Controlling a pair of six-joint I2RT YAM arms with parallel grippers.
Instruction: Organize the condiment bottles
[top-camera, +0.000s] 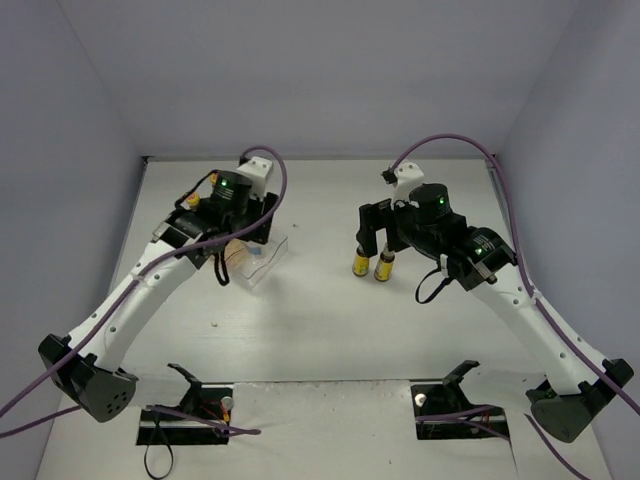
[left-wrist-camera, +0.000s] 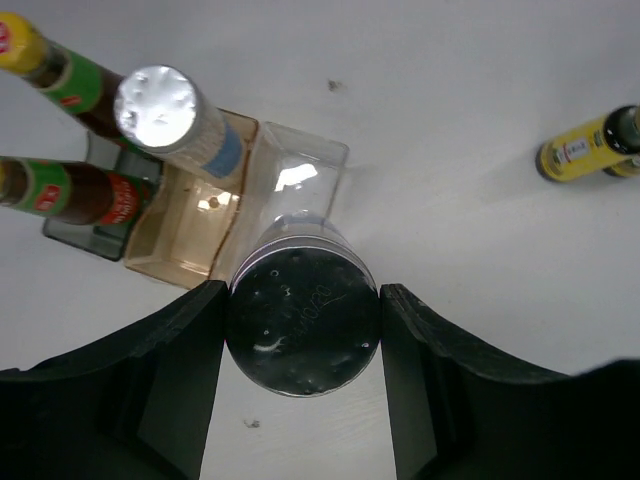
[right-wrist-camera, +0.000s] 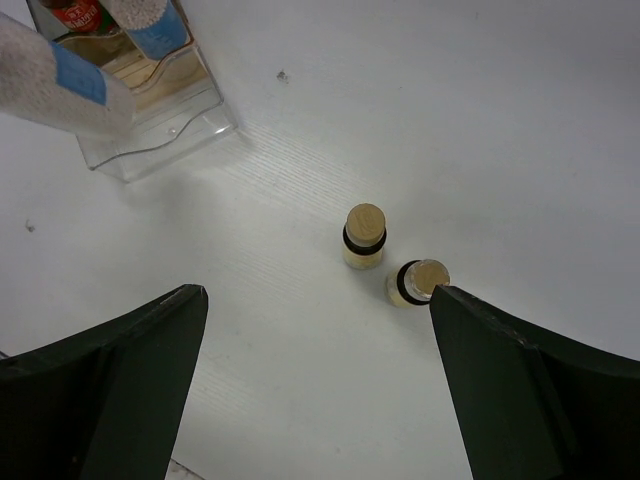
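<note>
My left gripper (left-wrist-camera: 303, 385) is shut on a pale silver-lidded jar (left-wrist-camera: 303, 322), whose lower end is over the front step of the clear rack (left-wrist-camera: 300, 170). A second silver-lidded jar (left-wrist-camera: 165, 110) stands on the middle step. Two dark sauce bottles (left-wrist-camera: 70, 190) with yellow-orange caps stand at the back. My right gripper (right-wrist-camera: 315, 380) is open and empty, above the table. Two short yellow-labelled bottles (right-wrist-camera: 364, 235) stand upright side by side just beyond it, the nearer one (right-wrist-camera: 420, 282) by the right fingertip. They also show in the top view (top-camera: 372, 264).
The rack (top-camera: 258, 258) sits left of the table's middle under the left arm (top-camera: 180, 260). The right arm (top-camera: 470, 250) reaches in from the right. Grey walls close the table on three sides. Two floor openings with cables (top-camera: 190, 420) lie at the near edge.
</note>
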